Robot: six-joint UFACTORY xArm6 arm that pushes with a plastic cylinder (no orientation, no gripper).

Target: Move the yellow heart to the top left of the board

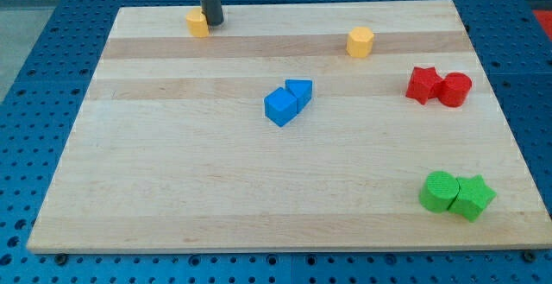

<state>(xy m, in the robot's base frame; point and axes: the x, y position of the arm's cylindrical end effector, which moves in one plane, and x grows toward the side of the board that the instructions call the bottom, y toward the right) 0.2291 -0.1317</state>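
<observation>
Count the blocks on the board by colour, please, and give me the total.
Yellow: 2, one touching my tip at the view's top left, one further right
Blue: 2
Red: 2
Green: 2
Total: 8 blocks

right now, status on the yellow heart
My tip down at the view's top left, touching the yellow heart on its right. Heart near board's top-left edge. Nothing in the way.
</observation>
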